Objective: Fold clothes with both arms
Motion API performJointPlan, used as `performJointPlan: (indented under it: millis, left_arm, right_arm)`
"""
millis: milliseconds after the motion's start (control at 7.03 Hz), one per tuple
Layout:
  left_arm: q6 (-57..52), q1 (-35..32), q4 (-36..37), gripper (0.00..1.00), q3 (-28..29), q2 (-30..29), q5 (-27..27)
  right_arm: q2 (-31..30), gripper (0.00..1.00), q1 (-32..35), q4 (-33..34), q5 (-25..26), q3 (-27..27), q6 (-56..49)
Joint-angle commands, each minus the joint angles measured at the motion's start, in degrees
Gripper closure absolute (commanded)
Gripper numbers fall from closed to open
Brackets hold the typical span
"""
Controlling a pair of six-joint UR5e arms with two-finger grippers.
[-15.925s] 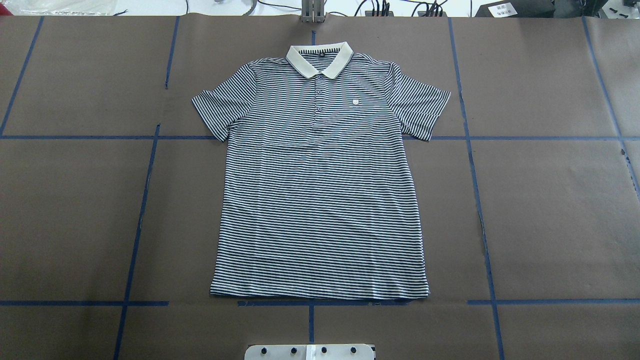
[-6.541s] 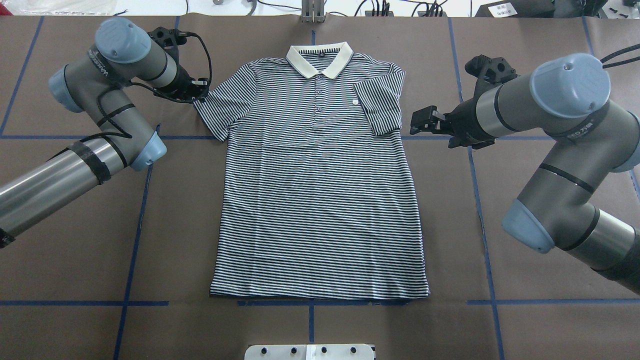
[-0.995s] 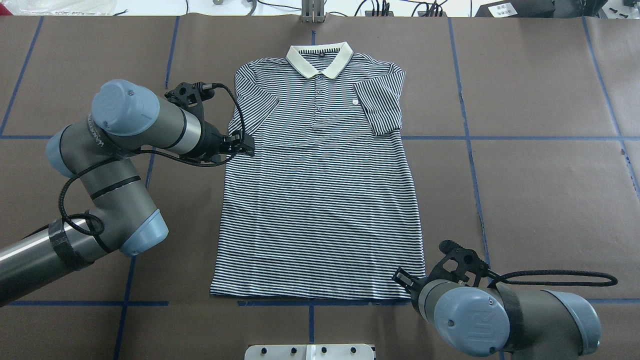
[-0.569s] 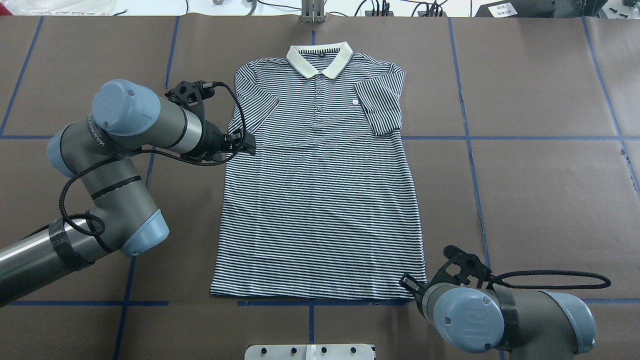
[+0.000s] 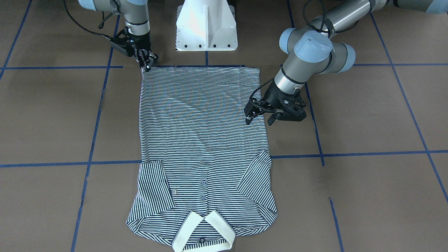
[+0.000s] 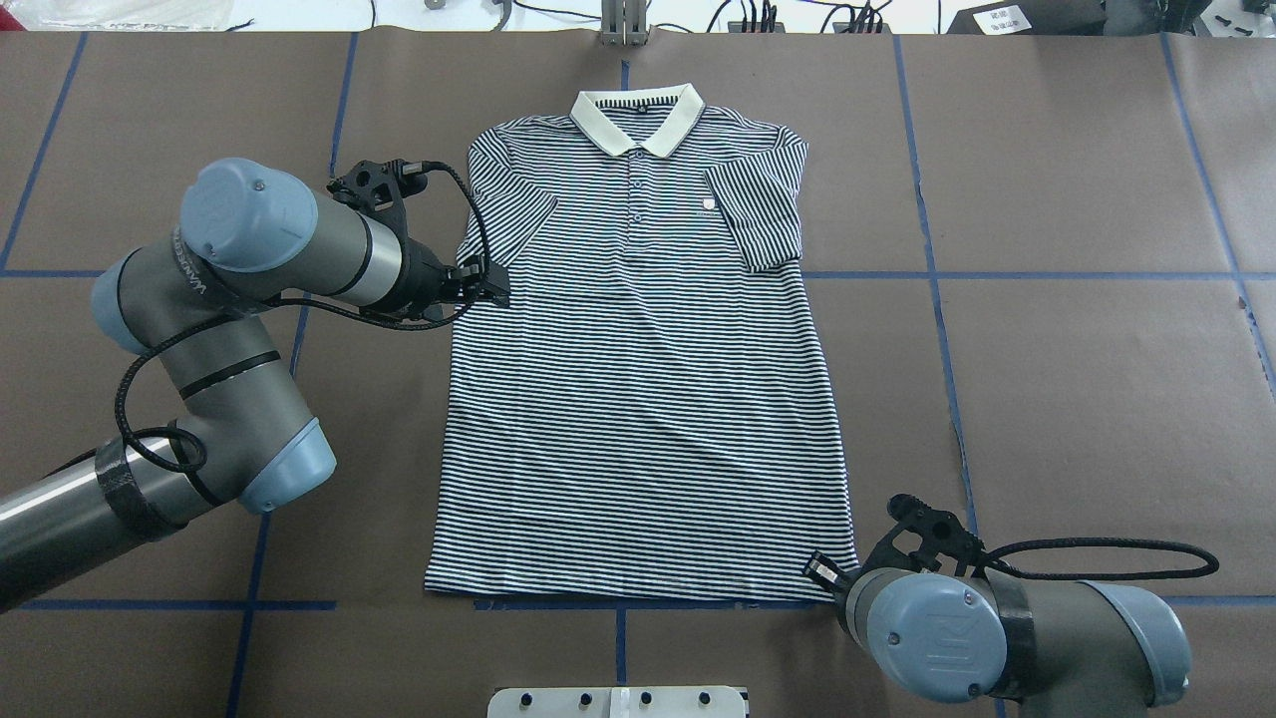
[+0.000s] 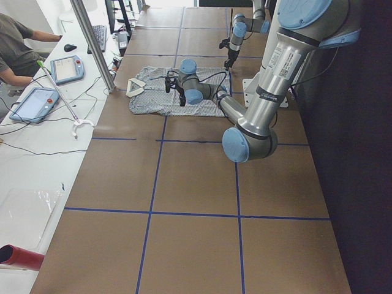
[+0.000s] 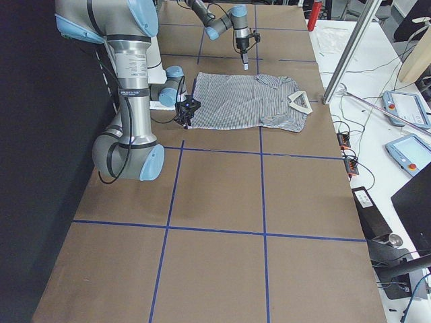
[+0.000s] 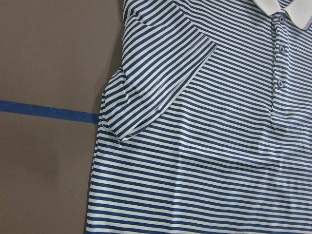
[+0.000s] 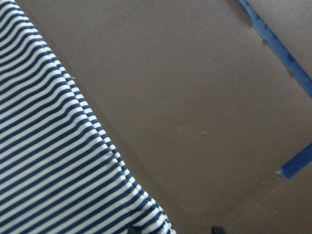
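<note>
The striped polo shirt (image 6: 638, 399) lies flat and face up on the brown table, cream collar (image 6: 638, 118) at the far end and both sleeves folded in over the chest. My left gripper (image 6: 495, 287) hovers at the shirt's left side edge just below the folded sleeve (image 9: 161, 92), open and holding nothing; its fingers (image 5: 249, 117) are spread. My right gripper (image 5: 147, 64) is down at the hem's right corner (image 10: 156, 219). The right wrist view shows two dark fingertips apart on either side of that corner, so it is still half open, but closing.
The white pedestal base (image 5: 206, 24) stands just in front of the hem. Blue tape lines (image 6: 289, 379) grid the brown table cover. A bench with tablets (image 7: 67, 67) and a seated person (image 7: 15, 49) runs along the far side.
My right gripper has come down to the hem's right corner, and the hem has shifted slightly. The left arm has moved to the shirt's left side.
</note>
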State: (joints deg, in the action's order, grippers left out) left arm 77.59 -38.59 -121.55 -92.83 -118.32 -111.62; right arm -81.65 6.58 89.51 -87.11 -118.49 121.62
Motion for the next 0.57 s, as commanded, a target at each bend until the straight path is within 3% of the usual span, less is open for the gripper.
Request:
performJointPlan:
  millis: [0,284,427]
  left_arm:
    - [0.02,0.0,0.09,0.12,-0.86,0.19,0.88]
    - [3.67,0.44,0.26,0.12,-2.87,0.81,0.97]
    - [8.49,4.27,2.35,0.12,-8.37,3.77,3.23]
  right_arm:
    - [0.35,1.0,-0.08,0.05,-0.78,-0.24,-0.07]
    - [-0.08,1.0,0.18,0.14,-0.87,-2.6,-0.16]
    - [-0.09,1.0,0.18,0.14,-1.04,-2.97,-0.16]
